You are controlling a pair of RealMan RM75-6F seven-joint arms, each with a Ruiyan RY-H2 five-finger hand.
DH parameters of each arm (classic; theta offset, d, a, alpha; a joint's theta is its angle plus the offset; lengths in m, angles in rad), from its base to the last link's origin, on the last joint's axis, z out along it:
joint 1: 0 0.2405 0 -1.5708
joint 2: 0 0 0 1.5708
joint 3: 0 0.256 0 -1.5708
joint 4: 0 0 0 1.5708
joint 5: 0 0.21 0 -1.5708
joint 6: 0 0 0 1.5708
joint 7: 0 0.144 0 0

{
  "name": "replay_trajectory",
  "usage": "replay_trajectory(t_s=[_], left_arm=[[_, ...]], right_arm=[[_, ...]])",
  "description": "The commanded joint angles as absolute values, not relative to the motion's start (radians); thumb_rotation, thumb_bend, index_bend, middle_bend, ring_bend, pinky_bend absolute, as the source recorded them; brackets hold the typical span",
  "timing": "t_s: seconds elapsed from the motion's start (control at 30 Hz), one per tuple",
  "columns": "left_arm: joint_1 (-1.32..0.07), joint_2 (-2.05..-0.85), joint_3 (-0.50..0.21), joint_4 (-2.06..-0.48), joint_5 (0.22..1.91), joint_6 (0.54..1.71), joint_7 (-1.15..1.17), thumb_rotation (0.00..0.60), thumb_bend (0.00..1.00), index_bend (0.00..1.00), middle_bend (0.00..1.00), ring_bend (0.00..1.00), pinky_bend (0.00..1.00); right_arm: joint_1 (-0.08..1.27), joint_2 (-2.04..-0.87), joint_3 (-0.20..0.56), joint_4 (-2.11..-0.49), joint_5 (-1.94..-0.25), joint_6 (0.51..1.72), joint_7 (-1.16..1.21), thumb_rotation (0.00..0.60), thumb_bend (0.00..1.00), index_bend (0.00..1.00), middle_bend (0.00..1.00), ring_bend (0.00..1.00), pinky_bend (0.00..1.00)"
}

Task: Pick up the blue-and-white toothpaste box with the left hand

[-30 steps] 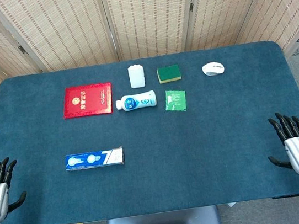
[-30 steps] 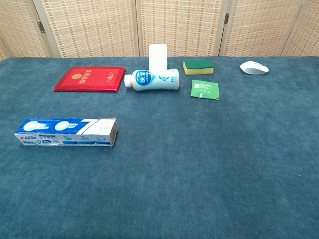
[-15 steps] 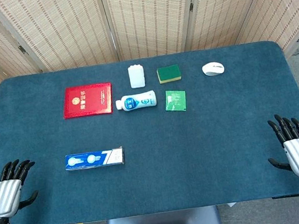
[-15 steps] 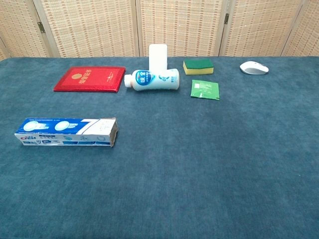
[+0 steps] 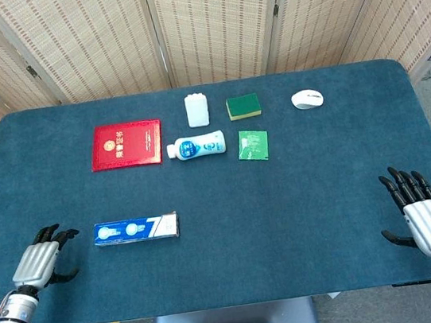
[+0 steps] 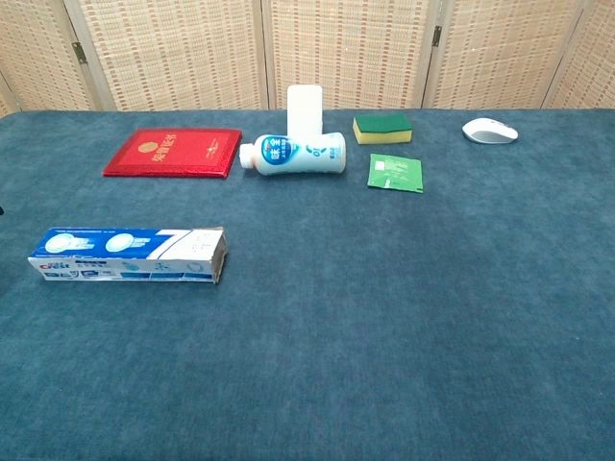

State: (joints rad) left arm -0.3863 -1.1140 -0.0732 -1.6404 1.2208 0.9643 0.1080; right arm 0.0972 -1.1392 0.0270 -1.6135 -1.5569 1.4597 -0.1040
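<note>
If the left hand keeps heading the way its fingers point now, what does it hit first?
Most likely the toothpaste box. The left hand sits off the box's left end, fingers angled toward it, with only bare cloth between. Height above the table is unclear, so it might pass just over.

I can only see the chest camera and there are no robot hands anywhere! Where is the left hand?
Observer: The head view shows the left hand over the table's near-left part, just left of the toothpaste box, not touching it.
Operator: Is it holding anything?
Observer: No. Its fingers are apart and hold nothing.
Operator: And where is the other hand?
Observer: The right hand is at the table's near-right edge, fingers spread, holding nothing, far from the white mouse.
</note>
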Motion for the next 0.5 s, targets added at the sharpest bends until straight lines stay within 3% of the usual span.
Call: replay_trajectory(t_s=[0.03, 0.5], left_arm=[[-0.452, -1.184, -0.117, -1.692, 1.015, 0.992, 0.342, 0.600, 0.28, 0.22, 0.26, 0.01, 0.00], [-0.572, -1.370, -0.143, -1.755, 0.653, 1.229, 0.842, 0.600, 0.25, 0.23, 0.16, 0.00, 0.00]], right_arm=[[0.090, -1.130, 0.021, -1.608, -1.577, 1.479, -0.082, 0.600, 0.18, 0.00, 0.00, 0.00, 0.00], [0.071, -1.113, 0.008, -1.598, -1.624, 1.529, -0.017, 0.600, 0.18, 0.00, 0.00, 0.00, 0.00]])
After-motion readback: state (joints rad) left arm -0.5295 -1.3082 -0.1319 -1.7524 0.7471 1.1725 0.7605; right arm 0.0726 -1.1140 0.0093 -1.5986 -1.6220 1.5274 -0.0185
